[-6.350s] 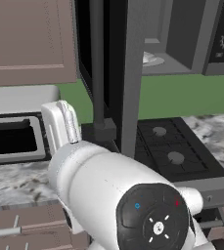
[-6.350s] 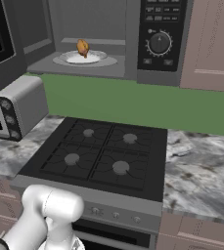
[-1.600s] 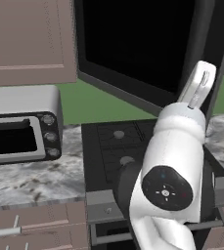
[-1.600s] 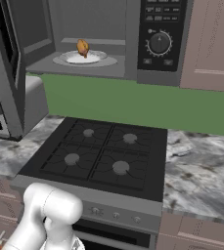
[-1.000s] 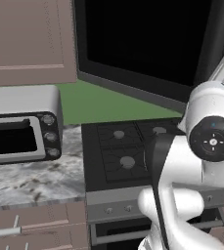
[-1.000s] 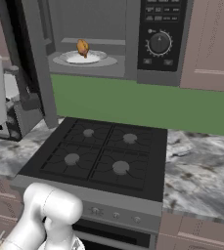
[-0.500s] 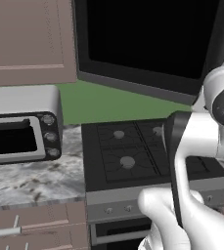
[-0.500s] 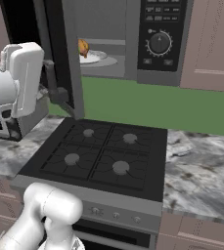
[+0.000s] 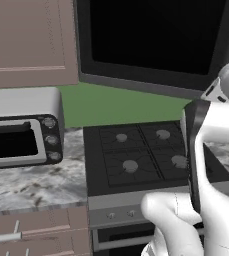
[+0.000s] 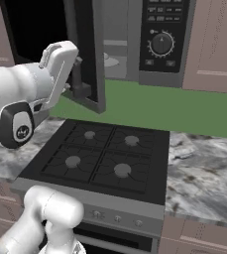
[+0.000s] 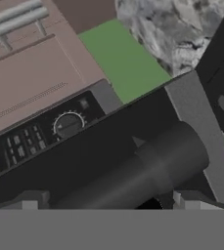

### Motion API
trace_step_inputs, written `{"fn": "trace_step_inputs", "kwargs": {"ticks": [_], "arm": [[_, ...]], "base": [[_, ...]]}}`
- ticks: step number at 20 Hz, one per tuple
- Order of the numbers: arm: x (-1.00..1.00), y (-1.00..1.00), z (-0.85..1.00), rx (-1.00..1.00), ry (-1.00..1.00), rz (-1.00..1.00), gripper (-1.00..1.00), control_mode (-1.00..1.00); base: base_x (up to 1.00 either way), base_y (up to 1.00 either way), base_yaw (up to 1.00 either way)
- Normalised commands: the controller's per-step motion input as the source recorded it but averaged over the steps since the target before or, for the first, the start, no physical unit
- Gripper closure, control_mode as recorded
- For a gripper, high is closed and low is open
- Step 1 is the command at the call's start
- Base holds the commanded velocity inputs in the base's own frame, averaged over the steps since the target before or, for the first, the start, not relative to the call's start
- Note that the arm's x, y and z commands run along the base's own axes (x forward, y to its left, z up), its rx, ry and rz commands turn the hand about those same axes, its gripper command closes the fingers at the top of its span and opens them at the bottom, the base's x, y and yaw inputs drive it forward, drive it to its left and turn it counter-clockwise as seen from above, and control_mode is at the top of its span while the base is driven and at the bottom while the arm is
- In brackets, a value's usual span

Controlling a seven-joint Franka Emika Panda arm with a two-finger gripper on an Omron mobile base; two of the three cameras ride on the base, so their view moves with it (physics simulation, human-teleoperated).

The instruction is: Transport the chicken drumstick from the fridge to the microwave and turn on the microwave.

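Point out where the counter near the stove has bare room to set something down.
Bare marble counter lies right of the stove, below the green backsplash. Left of the stove, a bare strip runs in front of the toaster oven. It is crowded around the microwave door, where the claw sits.

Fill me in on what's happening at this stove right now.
The robot's gripper is at the edge of the microwave door, which stands at an angle, partly open. Behind it a pale plate sits inside the microwave; the drumstick is hidden by the door. The dial on the control strip is untouched, so the microwave isn't started yet.
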Motion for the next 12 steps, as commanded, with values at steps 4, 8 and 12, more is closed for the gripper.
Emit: {"fn": "trace_step_inputs", "kwargs": {"ticks": [4,8,12], "arm": [[0.61,-0.15,0.01,0.04,-0.04,0.11,-1.00,-1.00],[0.65,-0.06,0.09,0.00,0.00,0.11,-1.00,-1.00],[0.61,-0.02,0.13,0.00,0.00,0.09,-1.00,-1.00]], "base": [[0.00,0.00,0.00],[0.00,0.00,0.00],[0.00,0.00,0.00]]}}
